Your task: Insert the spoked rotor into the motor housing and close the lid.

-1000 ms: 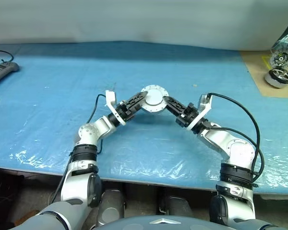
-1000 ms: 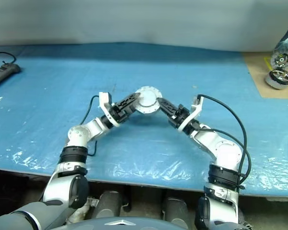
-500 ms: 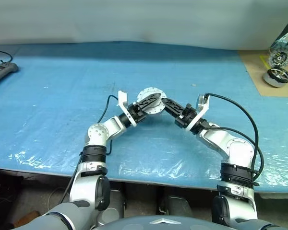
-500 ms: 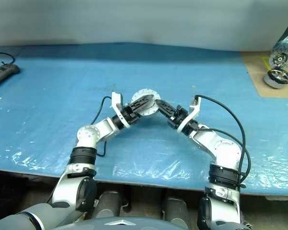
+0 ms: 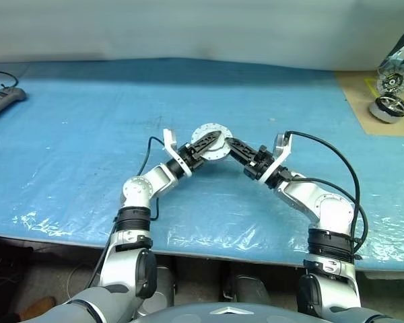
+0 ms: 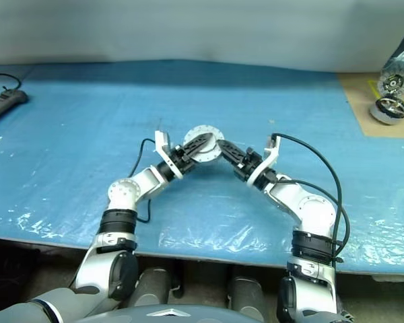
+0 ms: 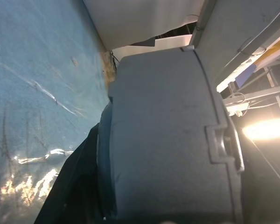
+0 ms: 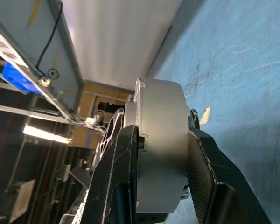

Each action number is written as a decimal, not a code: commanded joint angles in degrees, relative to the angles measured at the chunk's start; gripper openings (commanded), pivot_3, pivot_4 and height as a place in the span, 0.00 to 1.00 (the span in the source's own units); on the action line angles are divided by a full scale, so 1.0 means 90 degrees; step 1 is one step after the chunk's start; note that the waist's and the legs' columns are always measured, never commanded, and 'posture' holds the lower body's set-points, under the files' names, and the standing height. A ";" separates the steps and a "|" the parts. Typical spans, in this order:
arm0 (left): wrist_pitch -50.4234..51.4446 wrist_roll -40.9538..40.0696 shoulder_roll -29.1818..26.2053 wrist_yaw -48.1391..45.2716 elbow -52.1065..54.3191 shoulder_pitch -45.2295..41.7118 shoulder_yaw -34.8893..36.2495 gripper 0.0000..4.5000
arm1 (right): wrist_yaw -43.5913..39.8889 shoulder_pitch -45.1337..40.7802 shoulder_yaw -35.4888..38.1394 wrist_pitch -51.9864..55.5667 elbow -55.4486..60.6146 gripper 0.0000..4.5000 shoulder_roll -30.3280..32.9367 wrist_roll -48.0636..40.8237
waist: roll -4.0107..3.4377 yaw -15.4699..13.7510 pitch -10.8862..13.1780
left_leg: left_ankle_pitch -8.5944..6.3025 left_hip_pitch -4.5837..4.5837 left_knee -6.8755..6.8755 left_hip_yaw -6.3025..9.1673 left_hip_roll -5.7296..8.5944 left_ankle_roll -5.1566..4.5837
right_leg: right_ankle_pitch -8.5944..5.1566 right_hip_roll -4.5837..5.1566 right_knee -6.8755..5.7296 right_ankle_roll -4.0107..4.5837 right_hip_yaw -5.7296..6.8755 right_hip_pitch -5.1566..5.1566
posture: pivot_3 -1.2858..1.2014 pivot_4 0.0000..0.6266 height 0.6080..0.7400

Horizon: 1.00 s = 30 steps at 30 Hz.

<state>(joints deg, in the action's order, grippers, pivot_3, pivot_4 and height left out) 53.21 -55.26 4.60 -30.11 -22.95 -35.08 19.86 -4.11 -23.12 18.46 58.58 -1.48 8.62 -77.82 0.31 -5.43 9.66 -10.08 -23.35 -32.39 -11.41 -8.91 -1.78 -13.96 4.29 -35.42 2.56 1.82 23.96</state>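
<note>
A round grey motor body (image 5: 214, 130) hangs above the middle of the blue table. The face turned to me is a grey disc with a dotted, toothed edge, the lid. From the right, my right gripper (image 5: 230, 143) is shut on it, with one black finger (image 8: 116, 168) on each flat side of the thick grey drum (image 8: 161, 140). My left gripper (image 5: 209, 142) reaches in from the left and overlaps the disc. In the left wrist view the drum's curved wall (image 7: 163, 140) sits very close. The spoked rotor and the motor housing's coils are hidden.
The table is covered in blue plastic sheet (image 5: 87, 134). A brown board at the far right carries a dark-rimmed spoked wheel (image 5: 389, 108) and another round part (image 5: 393, 81). A black power strip (image 5: 1, 101) lies at the far left edge.
My left gripper has moved right, from the disc's left edge to over its face. The right gripper has kept its grip and place.
</note>
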 commanded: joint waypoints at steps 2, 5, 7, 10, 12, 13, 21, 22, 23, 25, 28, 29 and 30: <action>0.0026 0.0141 -0.0118 0.0020 0.0280 -0.0135 -0.0260 0.58 | 0.0079 -0.0190 -0.0210 -0.0617 -0.0004 0.24 0.0079 0.0937 | 0.0000 -0.0008 0.0000 | -0.0007 0.0000 0.0000 0.0001 0.0000 0.0012 | 0.0000 0.0000 0.0000 0.0000 0.0000 0.0000 | 0.52 0.24 1.00; -0.0104 0.0230 -0.0090 0.0105 0.0229 -0.0137 -0.0273 0.58 | -0.0046 -0.0158 -0.0171 -0.0775 -0.0036 0.48 -0.0024 0.0916 | 0.0001 -0.0022 0.0000 | -0.0007 -0.0001 -0.0002 0.0002 0.0001 0.0011 | 0.0003 0.0000 0.0001 -0.0005 0.0000 -0.0003 | 0.52 0.24 1.00; -0.0140 0.0257 -0.0087 0.0114 0.0194 -0.0144 -0.0259 0.58 | -0.0101 -0.0194 -0.0080 -0.0533 -0.0077 0.64 -0.0083 0.0559 | 0.0003 -0.0016 0.0003 | -0.0007 -0.0006 -0.0004 0.0004 0.0003 0.0011 | 0.0009 0.0000 0.0001 -0.0016 -0.0001 -0.0003 | 0.52 0.24 1.00; -0.0237 0.0308 -0.0082 0.0136 0.0165 -0.0184 -0.0213 0.58 | -0.0080 -0.0275 0.0018 -0.0305 -0.0156 0.87 -0.0061 0.0334 | 0.0005 -0.0009 0.0004 | -0.0007 -0.0010 -0.0007 0.0004 0.0003 0.0007 | 0.0011 0.0000 0.0002 -0.0019 -0.0002 -0.0001 | 0.52 0.24 1.00; -0.0326 0.0308 -0.0096 0.0181 0.0059 -0.0281 -0.0120 0.58 | 0.0018 -0.0327 0.0085 -0.0315 -0.0272 0.87 -0.0046 0.0362 | 0.0005 -0.0002 0.0004 | -0.0007 -0.0008 -0.0007 0.0004 0.0002 0.0006 | 0.0011 0.0000 0.0001 -0.0019 -0.0001 -0.0001 | 0.52 0.24 1.00; -0.0384 0.0330 -0.0126 0.0167 0.0005 -0.0336 -0.0097 0.58 | 0.0011 -0.0335 0.0070 -0.0329 -0.0277 0.87 -0.0017 0.0443 | 0.0005 -0.0002 0.0004 | -0.0007 -0.0007 -0.0007 0.0004 0.0002 0.0006 | 0.0011 0.0000 0.0000 -0.0018 -0.0001 -0.0001 | 0.52 0.24 1.00; -0.1176 0.0430 -0.0543 0.0018 -0.0577 -0.0824 0.0315 0.58 | -0.0091 -0.0143 0.0155 -0.0524 -0.0132 0.87 0.0240 0.0883 | 0.0006 -0.0008 0.0005 | -0.0007 -0.0008 -0.0017 0.0005 0.0002 0.0007 | 0.0011 0.0000 -0.0001 -0.0019 -0.0002 -0.0001 | 0.52 0.24 1.00; -0.1236 0.0462 -0.0593 0.0004 -0.0609 -0.0848 0.0331 0.58 | -0.0160 -0.0052 0.0110 -0.0556 -0.0072 0.87 0.0363 0.1057 | 0.0006 -0.0013 0.0005 | -0.0007 -0.0008 -0.0017 0.0005 0.0003 0.0006 | 0.0012 0.0000 -0.0001 -0.0019 -0.0002 -0.0001 | 0.52 0.24 1.00; -0.1290 0.0494 -0.0636 0.0011 -0.0640 -0.0868 0.0347 0.58 | -0.0157 0.0039 0.0110 -0.0629 -0.0037 0.87 0.0450 0.1221 | 0.0006 -0.0025 0.0005 | -0.0007 -0.0009 -0.0016 0.0005 0.0003 0.0005 | 0.0012 0.0000 -0.0001 -0.0020 -0.0002 -0.0002 | 0.52 0.24 1.00; -0.1464 0.0572 -0.0727 0.0079 -0.0807 -0.0936 0.0419 0.58 | -0.0274 0.0279 0.0066 -0.0829 0.0142 0.87 0.0660 0.1580 | 0.0006 -0.0039 0.0005 | -0.0008 -0.0013 -0.0016 0.0005 0.0003 0.0003 | 0.0012 0.0000 -0.0001 -0.0020 0.0000 -0.0002 | 0.52 0.24 1.00; -0.2233 0.1037 -0.0925 0.0219 -0.1346 -0.1077 0.0461 0.58 | -0.0499 0.0668 -0.0080 -0.0811 0.0619 0.87 0.0914 0.1837 | 0.0010 -0.0048 0.0007 | -0.0004 -0.0020 -0.0017 0.0008 0.0004 -0.0010 | 0.0014 0.0000 0.0001 -0.0023 0.0003 -0.0002 | 0.52 0.24 1.00; -0.2848 0.1474 -0.1019 0.0320 -0.1627 -0.1106 0.0341 0.58 | -0.0554 0.0796 -0.0258 -0.0819 0.0872 0.87 0.1047 0.2057 | 0.0011 -0.0031 0.0008 | -0.0004 -0.0021 -0.0018 0.0008 0.0004 -0.0011 | 0.0015 0.0000 0.0002 -0.0026 0.0003 -0.0001 | 0.52 0.24 1.00; -0.3367 0.1865 -0.1105 0.0372 -0.1898 -0.1121 0.0209 0.58 | -0.0580 0.0910 -0.0380 -0.0815 0.1120 0.87 0.1134 0.2205 | 0.0011 -0.0015 0.0008 | -0.0005 -0.0019 -0.0018 0.0011 0.0004 -0.0010 | 0.0017 0.0000 0.0003 -0.0029 0.0002 -0.0001 | 0.52 0.24 1.00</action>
<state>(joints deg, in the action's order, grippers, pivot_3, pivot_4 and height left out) 30.22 -42.21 -4.24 -26.88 -39.07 -43.13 22.53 -7.89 -15.21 16.58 51.67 3.31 17.91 -59.37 0.42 -5.57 9.74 -10.14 -23.51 -32.55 -11.28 -8.87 -1.86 -13.79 4.29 -35.37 2.27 1.84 23.95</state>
